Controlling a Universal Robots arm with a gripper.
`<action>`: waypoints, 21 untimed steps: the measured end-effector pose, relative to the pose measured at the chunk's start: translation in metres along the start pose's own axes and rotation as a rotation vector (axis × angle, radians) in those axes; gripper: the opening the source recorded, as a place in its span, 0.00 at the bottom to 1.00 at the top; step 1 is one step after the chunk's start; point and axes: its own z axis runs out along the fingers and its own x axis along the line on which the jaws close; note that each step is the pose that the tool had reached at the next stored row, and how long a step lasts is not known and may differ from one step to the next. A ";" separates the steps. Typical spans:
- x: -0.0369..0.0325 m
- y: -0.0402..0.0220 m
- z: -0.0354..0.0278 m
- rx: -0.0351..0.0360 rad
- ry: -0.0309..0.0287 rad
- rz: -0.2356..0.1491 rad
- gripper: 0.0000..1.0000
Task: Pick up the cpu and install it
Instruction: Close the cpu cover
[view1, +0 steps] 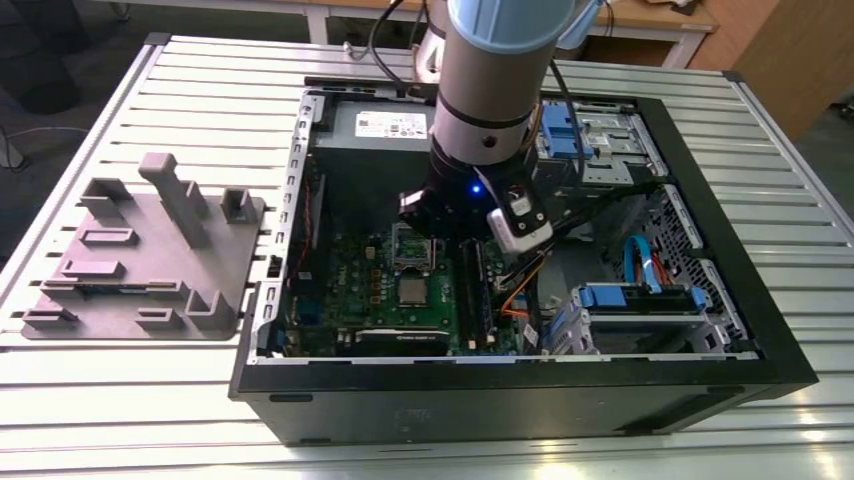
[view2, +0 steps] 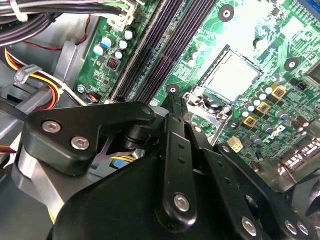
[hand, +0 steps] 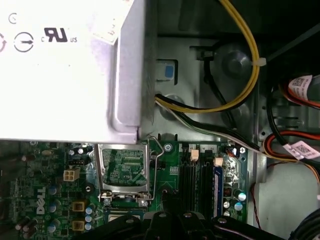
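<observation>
most looks done, you'd judge — the cpu (view2: 232, 75) lies in the socket (view2: 212, 64), clamping seemingly left — your gripper (view2: 172, 97) hovers close above the board, fully shut.

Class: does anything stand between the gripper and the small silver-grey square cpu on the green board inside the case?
The socket's open metal frame does. In the second wrist view the small silver-grey square cpu lies uncovered on the green circuit board, and that frame lies between it and the gripper.
</observation>
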 end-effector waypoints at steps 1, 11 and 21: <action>-0.0001 0.0002 0.0003 0.0000 0.0003 -0.007 0.10; -0.0072 0.0021 0.0038 -0.0002 0.0011 -0.033 0.10; -0.0072 0.0040 0.0086 -0.0001 0.0033 -0.101 0.10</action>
